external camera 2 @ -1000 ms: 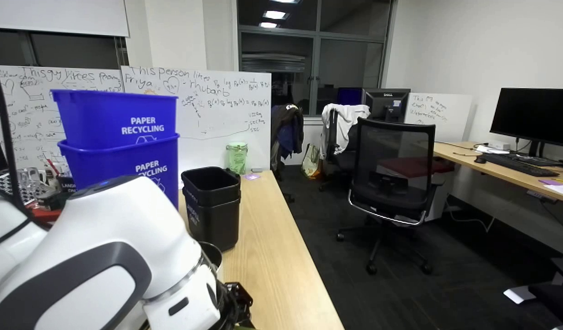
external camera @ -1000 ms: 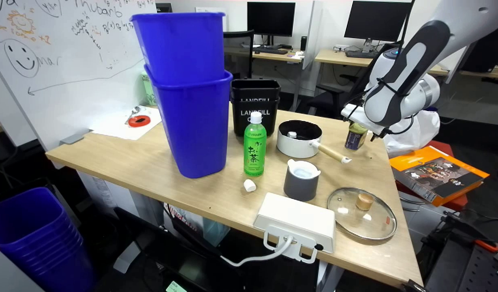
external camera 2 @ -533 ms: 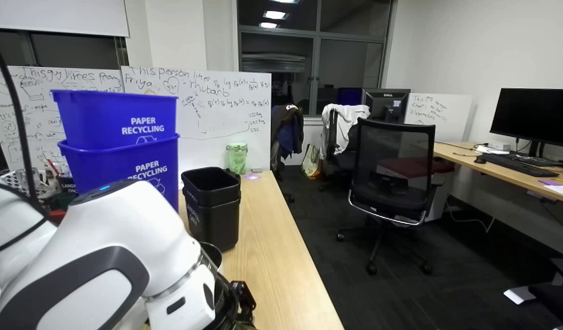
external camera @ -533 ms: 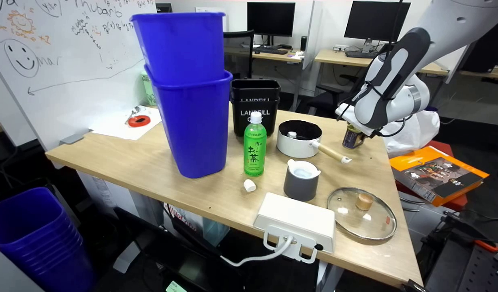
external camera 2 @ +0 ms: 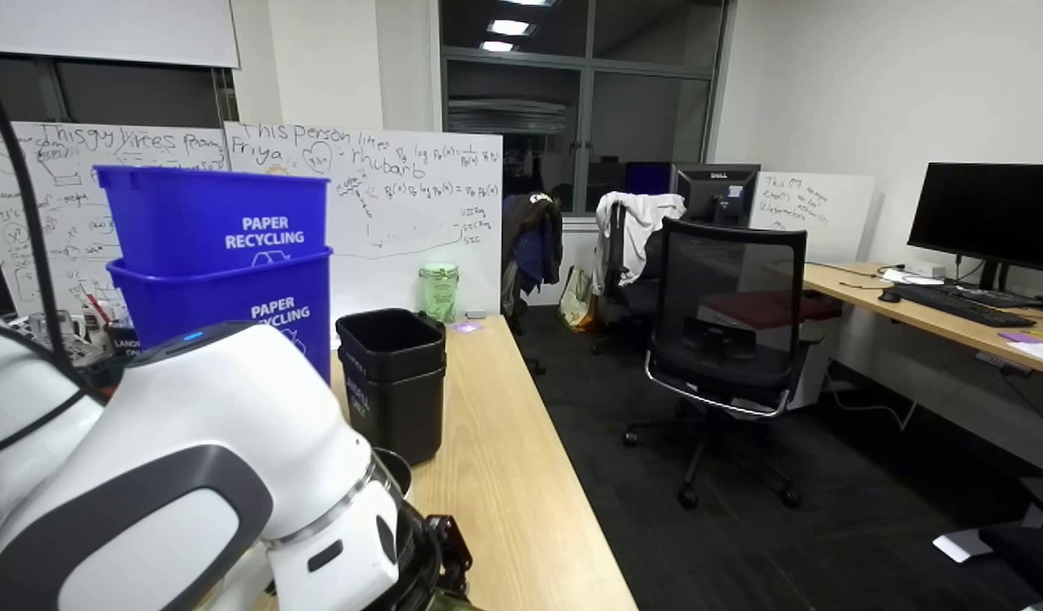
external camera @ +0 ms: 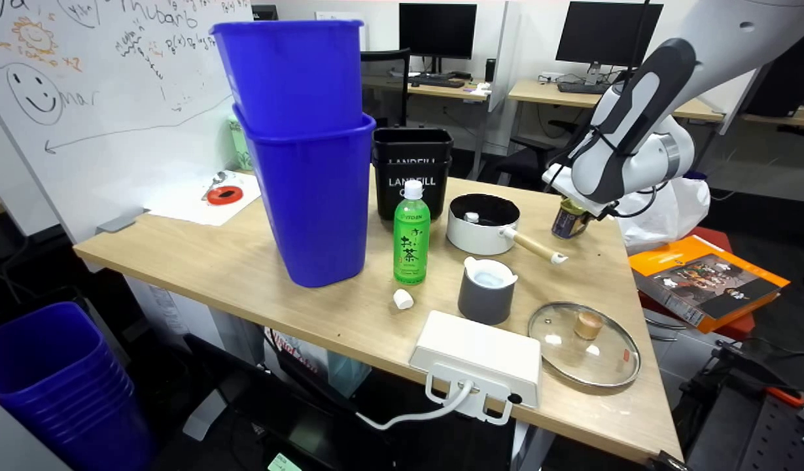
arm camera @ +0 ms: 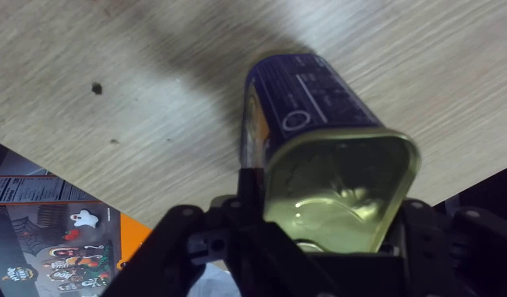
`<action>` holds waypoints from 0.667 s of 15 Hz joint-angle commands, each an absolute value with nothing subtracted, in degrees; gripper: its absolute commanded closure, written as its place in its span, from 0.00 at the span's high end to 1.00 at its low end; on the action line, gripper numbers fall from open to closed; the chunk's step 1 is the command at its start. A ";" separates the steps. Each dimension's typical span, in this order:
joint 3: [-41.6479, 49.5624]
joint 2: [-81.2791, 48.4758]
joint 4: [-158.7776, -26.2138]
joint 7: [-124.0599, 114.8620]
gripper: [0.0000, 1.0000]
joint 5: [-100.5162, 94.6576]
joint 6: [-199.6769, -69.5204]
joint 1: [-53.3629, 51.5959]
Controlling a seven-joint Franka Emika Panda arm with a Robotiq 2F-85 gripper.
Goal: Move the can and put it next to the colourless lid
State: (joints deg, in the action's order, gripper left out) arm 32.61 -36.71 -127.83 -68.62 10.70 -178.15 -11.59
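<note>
The desk (external camera: pixel 205 252) has a light wood-grain top. Reference item, in an exterior view: green bottle (external camera: pixel 411 239), upright. Left of the bottle: stacked blue bins (external camera: pixel 310 157). Just behind the bottle: stacked black bins (external camera: pixel 415 167). In front of the bottle: a small white cylinder (external camera: pixel 403 299) on its side. Right of the bottle: a white saucepan (external camera: pixel 477 239), slightly back; a grey cup (external camera: pixel 485 302), forward; a white box (external camera: pixel 479 347) at the front edge. Farther right and forward: colourless lid (external camera: pixel 575 360), flat. Well right of the bottle: the can (external camera: pixel 567 224); contact with the desk cannot be confirmed.
</note>
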 commanded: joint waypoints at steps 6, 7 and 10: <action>34.69 -30.72 -130.29 -65.72 0.36 6.34 -165.31 -14.76; 35.07 -30.62 -130.52 -66.29 0.36 5.20 -163.58 -15.06; 36.32 -29.44 -129.78 -68.18 0.36 1.32 -158.15 -15.65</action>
State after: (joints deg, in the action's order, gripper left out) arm 34.75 -31.51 -129.59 -66.57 4.79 -163.56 -14.48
